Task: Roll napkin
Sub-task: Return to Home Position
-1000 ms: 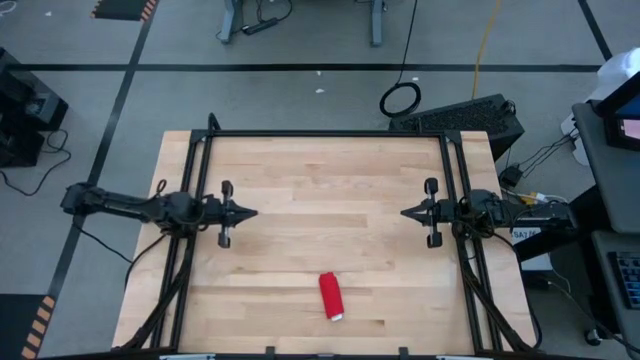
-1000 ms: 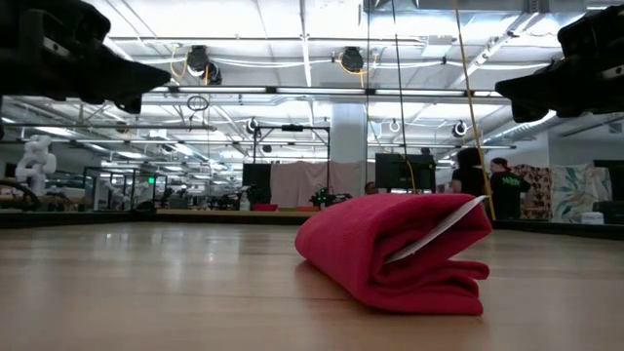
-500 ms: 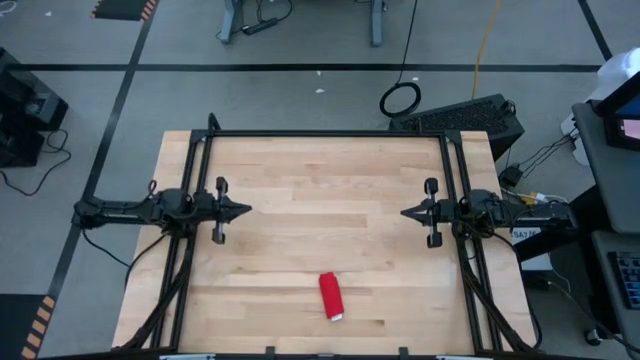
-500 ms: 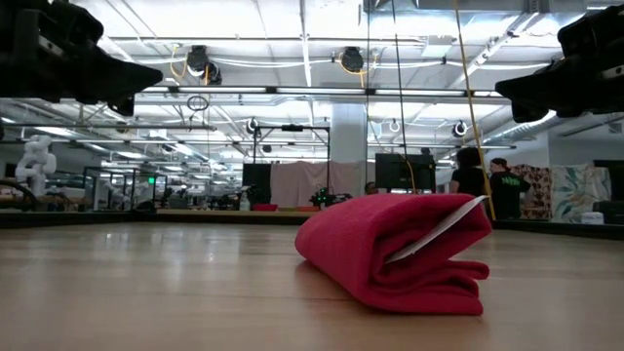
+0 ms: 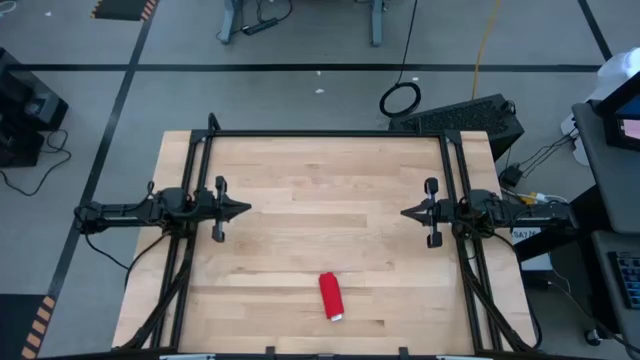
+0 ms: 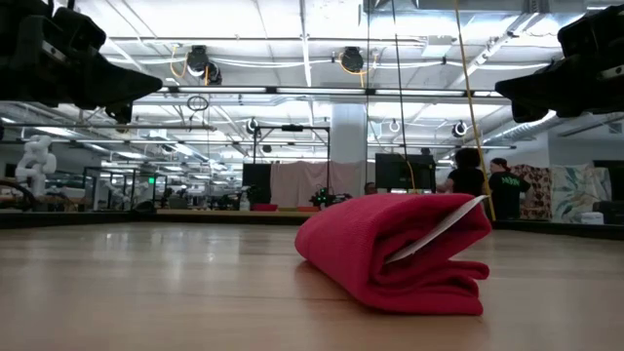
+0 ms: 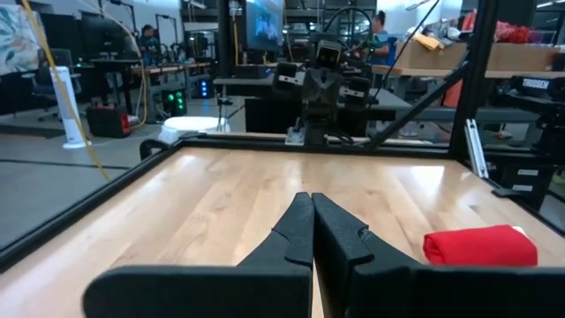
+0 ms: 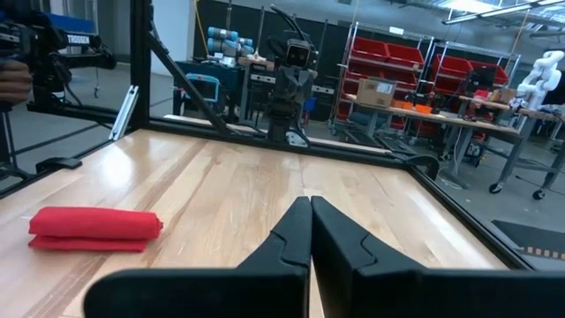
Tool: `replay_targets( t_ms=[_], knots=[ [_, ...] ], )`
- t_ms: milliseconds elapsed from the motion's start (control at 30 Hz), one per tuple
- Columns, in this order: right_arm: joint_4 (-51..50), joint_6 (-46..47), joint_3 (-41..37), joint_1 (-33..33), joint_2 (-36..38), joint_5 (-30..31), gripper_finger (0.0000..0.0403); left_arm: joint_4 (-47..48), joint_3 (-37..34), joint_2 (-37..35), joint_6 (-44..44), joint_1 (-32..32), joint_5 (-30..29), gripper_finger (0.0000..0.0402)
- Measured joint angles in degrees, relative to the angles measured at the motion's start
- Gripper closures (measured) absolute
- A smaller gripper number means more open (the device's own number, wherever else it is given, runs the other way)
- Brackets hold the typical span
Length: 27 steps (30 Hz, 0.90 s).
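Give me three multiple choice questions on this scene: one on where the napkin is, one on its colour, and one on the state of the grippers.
1. Where on the table does the napkin lie?
A) near the edge at the bottom of the high view
B) at the table's middle
C) hanging off the far edge

2. What colour is the napkin?
A) blue
B) red
C) white

3. How do the left gripper and the right gripper stand?
A) both shut, holding nothing
B) both wide open
C) one shut on the napkin

Answers:
1 A: the high view shows the rolled napkin low on the table, apart from both arms.
2 B: it is bright red in every view.
3 A: each wrist view shows its own gripper closed with nothing in it, while the napkin rests on the wood.
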State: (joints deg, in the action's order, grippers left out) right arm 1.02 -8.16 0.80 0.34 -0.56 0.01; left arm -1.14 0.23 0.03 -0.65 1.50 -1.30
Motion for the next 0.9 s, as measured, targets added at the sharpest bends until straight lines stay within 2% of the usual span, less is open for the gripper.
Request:
replay_targets(
  t_ms=[433,900],
  knots=[
    [0.0,0.0,0.0,0.0,0.0,0.0,0.0403,0.2,0.0,0.0,-0.5,0.0,0.5,0.0401],
    [0.0,0.0,0.0,0.0,0.0,0.0,0.0403,-1.0,0.0,0.0,-0.5,0.0,0.4,0.0376]
  ],
)
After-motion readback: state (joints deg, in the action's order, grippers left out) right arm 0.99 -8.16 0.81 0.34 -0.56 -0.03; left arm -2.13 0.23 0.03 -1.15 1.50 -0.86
